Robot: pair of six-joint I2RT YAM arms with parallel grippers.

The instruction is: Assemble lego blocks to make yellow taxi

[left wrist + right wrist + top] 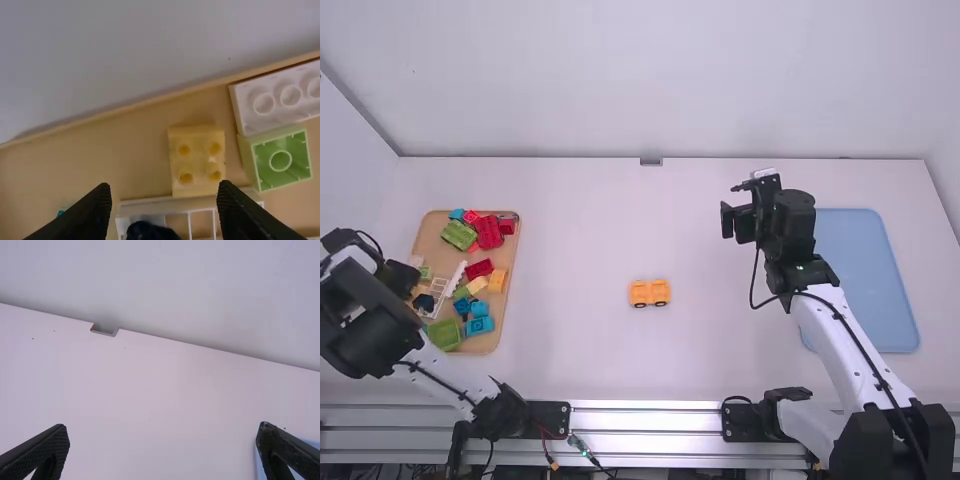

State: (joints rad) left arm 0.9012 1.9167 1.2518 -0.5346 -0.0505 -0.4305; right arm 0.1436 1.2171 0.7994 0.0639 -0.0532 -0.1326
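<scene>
hovering over the tan tray (125, 155), left gripper (165, 189) partly open, nothing held; right gripper (163, 432) spread wide and empty above the table (165, 390). orange-yellow wheeled car piece (649, 293) sits mid-table. risk: the yellow block (197, 157) lies close against the white frame (165, 204) and near the green block (295, 159) — a low or skewed grasp could snag either and drag it along. yellow block: squarish, round studs up. white frame: thin-barred open grid. green block: hollow, round tube inside — dark lump (150, 232) at the frame perhaps rounded plastic, hard to tell.
</scene>
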